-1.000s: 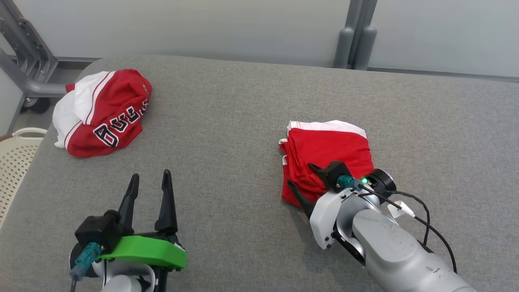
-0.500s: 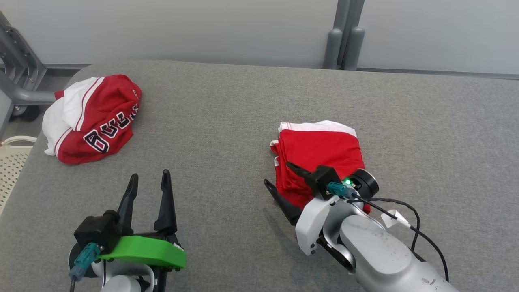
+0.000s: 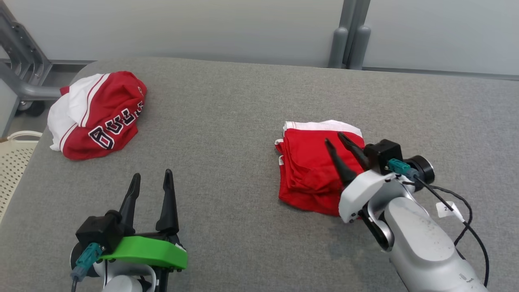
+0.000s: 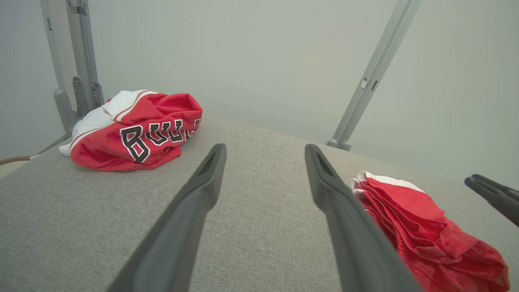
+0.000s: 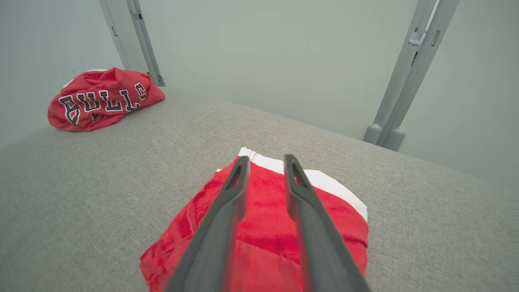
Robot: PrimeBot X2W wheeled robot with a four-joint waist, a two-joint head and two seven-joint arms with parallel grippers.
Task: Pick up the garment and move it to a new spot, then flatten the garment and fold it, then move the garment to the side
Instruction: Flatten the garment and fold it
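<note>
The garment [image 3: 308, 162] is a folded red piece with a white band along its far edge, lying right of centre on the grey padded table [image 3: 227, 121]. It shows again in the left wrist view [image 4: 409, 202] and the right wrist view [image 5: 340, 227]. My right gripper [image 3: 333, 138] hovers over the garment's right half, fingers pointing away from me. Its jaws stand a narrow gap apart with nothing between them [image 5: 265, 160]. My left gripper [image 3: 152, 173] rests open and empty near the table's front left [image 4: 265, 147], well away from the garment.
A crumpled red and white lettered jersey [image 3: 105, 109] lies at the far left corner [image 4: 142, 129] [image 5: 101, 99]. A cream perforated basket [image 3: 12, 162] sits beyond the left edge. Grey frame posts [image 3: 348, 36] stand behind the table.
My right gripper has swung from the garment's near left edge to above its right half, and its jaws have narrowed. The head camera shifted slightly. The left arm has stayed still.
</note>
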